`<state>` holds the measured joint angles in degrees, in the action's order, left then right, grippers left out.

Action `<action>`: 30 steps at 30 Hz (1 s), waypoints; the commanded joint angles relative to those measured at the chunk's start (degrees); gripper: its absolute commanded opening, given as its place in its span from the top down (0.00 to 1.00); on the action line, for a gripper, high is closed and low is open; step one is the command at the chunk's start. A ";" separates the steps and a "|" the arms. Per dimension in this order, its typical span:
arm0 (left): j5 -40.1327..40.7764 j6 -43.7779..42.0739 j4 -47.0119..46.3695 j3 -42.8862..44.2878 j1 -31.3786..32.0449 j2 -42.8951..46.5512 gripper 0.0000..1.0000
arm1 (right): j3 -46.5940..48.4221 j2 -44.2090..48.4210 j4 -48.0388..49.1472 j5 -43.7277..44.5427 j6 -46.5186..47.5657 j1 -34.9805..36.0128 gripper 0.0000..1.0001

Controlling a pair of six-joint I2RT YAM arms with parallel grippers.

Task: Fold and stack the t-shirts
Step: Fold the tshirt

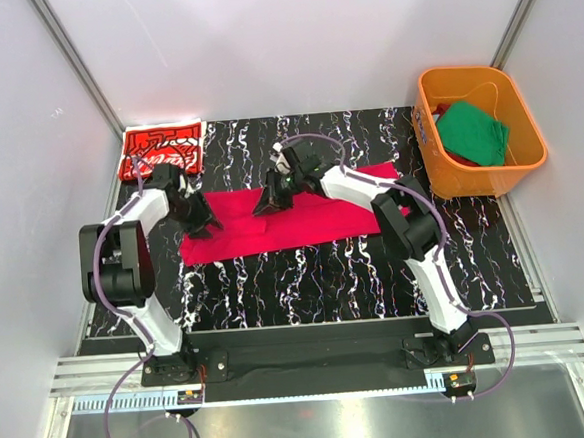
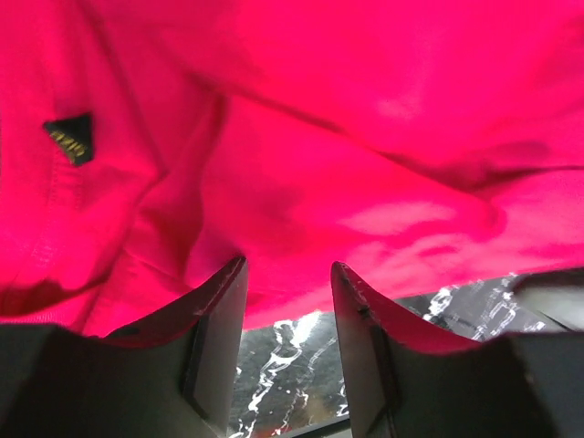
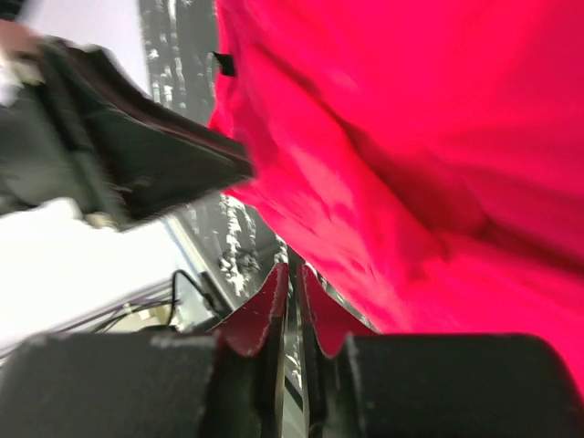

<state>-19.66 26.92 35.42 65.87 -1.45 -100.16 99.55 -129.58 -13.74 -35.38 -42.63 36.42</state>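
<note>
The plain crimson t-shirt (image 1: 292, 217) lies as a long folded strip across the middle of the black marbled table (image 1: 356, 275). My left gripper (image 1: 204, 223) is at its left end. In the left wrist view that gripper (image 2: 287, 274) is open and empty, and the crimson t-shirt's (image 2: 347, 164) hem lies just past the tips. My right gripper (image 1: 271, 200) hangs over the strip's middle. Up close the right gripper (image 3: 292, 269) is almost shut with only a thin slit and no cloth in it, at the crimson t-shirt's (image 3: 411, 137) edge. The printed red t-shirt (image 1: 162, 148) lies folded at the back left. The green t-shirt (image 1: 471, 131) is in the tub.
An orange plastic tub (image 1: 517, 168) stands at the back right, on the table's corner. White walls close in on the left, back and right. The left arm's black gripper body (image 3: 155, 164) shows close by in the right wrist view.
</note>
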 commanded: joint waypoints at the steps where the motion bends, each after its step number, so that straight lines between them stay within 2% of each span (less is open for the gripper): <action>1: 3.40 2.96 -2.54 -2.05 -0.13 -1.70 0.53 | 2.23 -5.40 6.09 -5.22 -4.73 0.93 0.87; 7: 8.31 3.05 -2.90 -2.85 -0.13 -1.53 0.52 | 3.46 -9.63 2.85 -2.95 -1.06 0.06 0.87; 9: 10.07 3.23 -2.90 -3.81 0.40 1.18 0.48 | 2.85 -9.82 0.65 -1.55 2.02 -0.74 0.87; 11: 15.42 3.40 -2.81 -5.39 1.19 5.99 0.42 | -0.05 -7.54 0.99 1.70 5.08 -1.88 0.87; 13: 19.55 3.49 -2.99 -6.71 4.86 9.44 0.40 | -0.58 -5.16 -0.40 4.25 7.64 -2.50 0.82; 15: 23.16 4.37 -2.47 -8.03 7.15 14.70 0.38 | 0.73 -4.37 -4.17 4.35 11.94 -3.38 0.75; 19: 31.68 8.23 -0.88 -9.53 16.71 23.15 0.28 | 3.46 0.54 -10.34 5.66 18.62 -5.04 0.58; 20: 32.48 11.02 -0.62 -9.61 18.05 24.04 0.25 | 3.46 1.86 -11.39 6.71 22.29 -5.31 0.47; 22: 33.89 14.20 0.52 -8.92 21.03 25.27 0.18 | 3.63 5.12 -15.52 12.42 26.44 -5.66 0.37; 23: 34.25 17.52 0.96 -8.48 21.75 25.02 0.18 | 3.72 6.17 -16.84 14.61 31.42 -5.58 0.29; 24: 34.42 18.69 1.49 -7.86 22.45 24.58 0.18 | 3.72 7.66 -19.29 19.42 33.82 -5.66 0.26; 28: 35.75 21.94 4.04 -1.03 26.58 18.70 0.16 | 2.41 10.66 -21.95 27.54 46.63 -5.66 0.04; 30: 34.96 24.05 5.27 1.45 27.73 13.69 0.16 | 0.75 12.24 -20.72 29.82 50.70 -5.66 0.00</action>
<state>12.64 45.63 39.40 62.11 24.43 -81.67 100.90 -121.89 -32.32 -14.28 -4.97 30.35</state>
